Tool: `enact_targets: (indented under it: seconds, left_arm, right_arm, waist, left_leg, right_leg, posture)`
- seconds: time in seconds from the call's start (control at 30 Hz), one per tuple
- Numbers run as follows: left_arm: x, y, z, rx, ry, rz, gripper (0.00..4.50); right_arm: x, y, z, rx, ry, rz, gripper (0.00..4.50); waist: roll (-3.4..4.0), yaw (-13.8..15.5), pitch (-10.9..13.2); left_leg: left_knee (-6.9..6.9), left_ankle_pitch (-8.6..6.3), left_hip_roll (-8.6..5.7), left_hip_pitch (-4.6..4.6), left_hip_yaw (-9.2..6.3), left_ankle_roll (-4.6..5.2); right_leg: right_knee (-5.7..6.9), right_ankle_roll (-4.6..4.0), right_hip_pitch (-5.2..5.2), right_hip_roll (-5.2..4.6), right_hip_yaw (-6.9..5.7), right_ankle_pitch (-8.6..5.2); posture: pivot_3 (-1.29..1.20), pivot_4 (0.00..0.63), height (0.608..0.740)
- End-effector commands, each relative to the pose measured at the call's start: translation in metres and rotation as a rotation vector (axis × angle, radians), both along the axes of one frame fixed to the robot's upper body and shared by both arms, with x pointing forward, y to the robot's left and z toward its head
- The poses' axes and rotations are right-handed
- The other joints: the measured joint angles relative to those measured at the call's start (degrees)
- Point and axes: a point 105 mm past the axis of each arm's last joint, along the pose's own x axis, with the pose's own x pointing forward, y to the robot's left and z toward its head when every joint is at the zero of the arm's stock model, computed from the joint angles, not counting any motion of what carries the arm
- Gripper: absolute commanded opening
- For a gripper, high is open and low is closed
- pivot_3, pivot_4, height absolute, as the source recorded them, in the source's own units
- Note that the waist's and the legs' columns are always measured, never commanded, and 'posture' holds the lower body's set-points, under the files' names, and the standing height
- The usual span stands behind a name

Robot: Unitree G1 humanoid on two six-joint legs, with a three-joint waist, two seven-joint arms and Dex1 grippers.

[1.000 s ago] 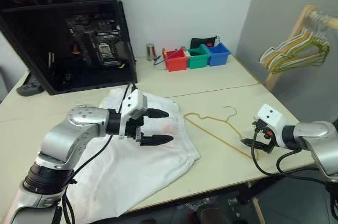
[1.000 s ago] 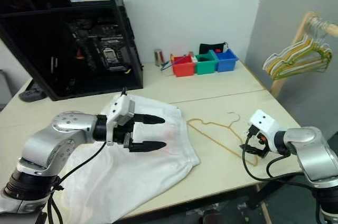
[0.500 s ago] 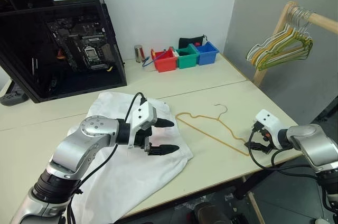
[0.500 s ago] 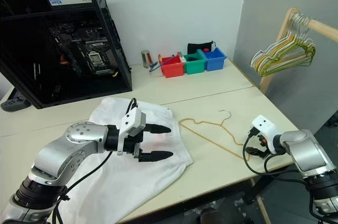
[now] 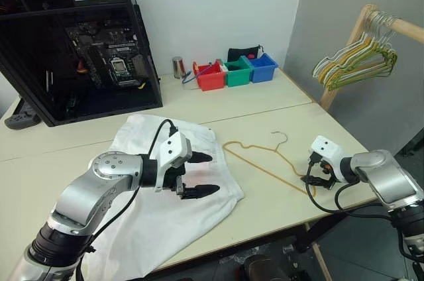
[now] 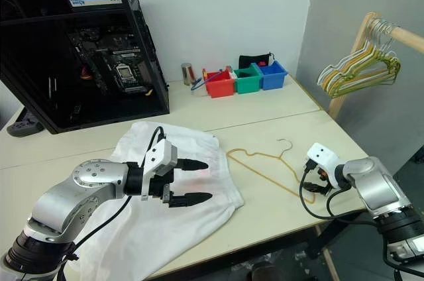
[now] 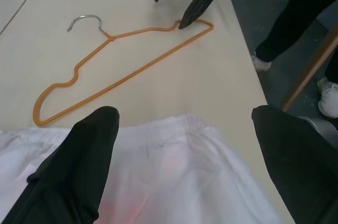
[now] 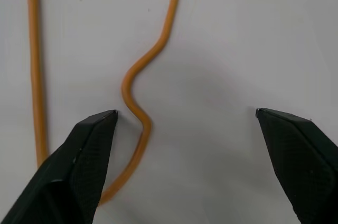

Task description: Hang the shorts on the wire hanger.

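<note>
The shorts [image 5: 165, 195] are spread flat on the pale table [image 5: 265, 105], toward its near left side, with a faint pink-red mark seen on the fabric close to the waistband. The left tool [image 5: 199, 175] is held well above the right-hand part of the shorts, both black fingers [image 7: 79, 176] spread wide apart with nothing between them; the lower fingertip is clear of the cloth.

The wire hanger [image 5: 265, 160] is lying flat on the table just to the right of the shorts, apart from the cloth, its small hook [image 7: 84, 20] pointed toward the far side of the table. The right tool [image 6: 311, 185] is angled down at the hanger's near right corner. In the right wrist view its fingers [image 8: 84, 155] are seen spread wide over the table, with the orange wire's bent shoulder lying right beside one fingertip, so it's open and nothing is gripped yet. The left wrist view shows those same two black tips right at that corner of the wire.

At the back of the table an open black computer case [image 5: 79, 36] is stood on the left, and red, green and blue bins [image 5: 235, 72] are lined up next to a small metal can [image 5: 177, 67]. A bunch of hangers [image 5: 358, 62] is hung on a wooden rack off to the right.
</note>
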Motion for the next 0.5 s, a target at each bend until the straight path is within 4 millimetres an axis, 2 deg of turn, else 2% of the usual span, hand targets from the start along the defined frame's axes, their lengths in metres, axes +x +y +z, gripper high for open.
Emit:
enact_targets:
  seconds: [0.03, 0.1, 0.17, 0.23, 0.5]
  left_arm:
    - [0.003, 0.003, 0.012, 0.002, -0.059, 0.015, 4.35]
    - [0.003, 0.003, 0.013, 0.004, -0.061, 0.016, 4.35]
    - [0.003, 0.004, 0.013, 0.004, -0.064, 0.019, 4.35]
    - [0.003, 0.004, 0.014, 0.005, -0.067, 0.023, 4.35]
    - [0.002, 0.002, 0.011, 0.010, -0.070, 0.031, 4.35]
  right_arm:
    - [-0.012, 0.011, -0.013, 0.013, 0.062, 0.053, 3.36]
    - [-0.015, 0.012, -0.015, 0.040, 0.086, 0.039, 2.84]
    - [-0.016, 0.013, -0.016, 0.051, 0.099, 0.029, 2.50]
    - [-0.017, 0.010, -0.018, 0.055, 0.106, 0.012, 1.88]
    - [-0.016, 0.000, -0.020, 0.050, 0.108, -0.042, 0.06]
  waist:
    - [-0.08, 0.12, -0.06]
    - [-0.16, 0.25, -0.11]
    - [-0.22, 0.46, -0.15]
    - [-0.30, 0.71, -0.20]
    - [-0.65, 1.52, -0.45]
  left_leg:
    - [0.00, 0.00, 0.00, 0.01, -0.01, 0.00]
    - [0.00, 0.00, 0.00, 0.01, -0.02, 0.00]
    - [0.00, 0.00, 0.00, 0.01, -0.02, 0.00]
    - [0.00, 0.00, 0.00, 0.03, -0.02, 0.00]
    - [0.01, 0.00, 0.01, 0.08, -0.03, 0.00]
  right_leg:
    - [0.00, 0.00, 0.01, 0.00, -0.01, 0.00]
    - [0.00, 0.00, 0.01, 0.00, -0.02, 0.00]
    - [0.00, 0.00, 0.02, 0.00, -0.02, 0.00]
    - [0.00, 0.00, 0.03, 0.00, -0.03, 0.00]
    - [-0.02, 0.00, 0.10, 0.01, -0.04, 0.00]
  posture:
    - [-0.11, 0.000, 0.740]
    - [-0.11, 0.000, 0.740]
    - [-0.11, 0.000, 0.740]
    - [-0.11, 0.000, 0.740]
    - [-0.09, 0.000, 0.740]
